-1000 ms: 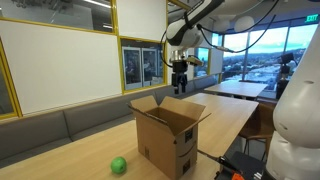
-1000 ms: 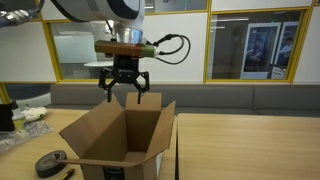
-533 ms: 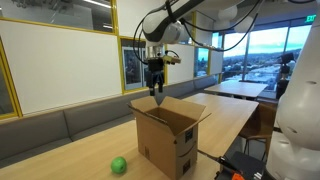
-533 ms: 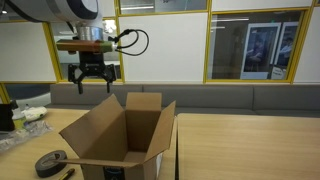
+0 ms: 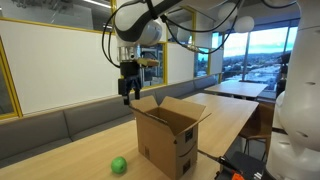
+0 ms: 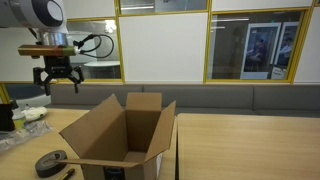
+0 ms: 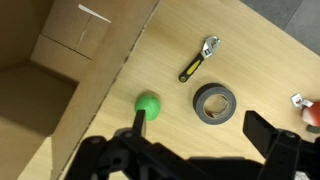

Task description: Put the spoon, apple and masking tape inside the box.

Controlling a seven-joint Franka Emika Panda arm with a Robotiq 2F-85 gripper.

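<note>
The brown cardboard box [image 5: 172, 132] [image 6: 125, 140] stands open on the wooden table; its edge fills the left of the wrist view [image 7: 50, 70]. Beside it lie the small green apple [image 7: 148, 103] [image 5: 118, 165] and the dark grey masking tape roll [image 7: 215, 103] [image 6: 48, 163]. Farther out lies the only spoon-like thing in view, a slim piece with a shiny head and a black and yellow handle [image 7: 199, 58]. My gripper [image 7: 205, 135] [image 5: 126, 90] [image 6: 57, 80] hangs high above the table beside the box, open and empty, over the apple and tape.
Windows and a bench seat run along the wall behind the table. White clutter [image 6: 28, 115] sits at the table's far end, and a red and white item [image 7: 308, 108] lies at the right edge of the wrist view. More tables [image 5: 235, 90] stand beyond the box.
The gripper has swung sideways from above the box to above the table beside it, leftward in both exterior views, staying open and empty.
</note>
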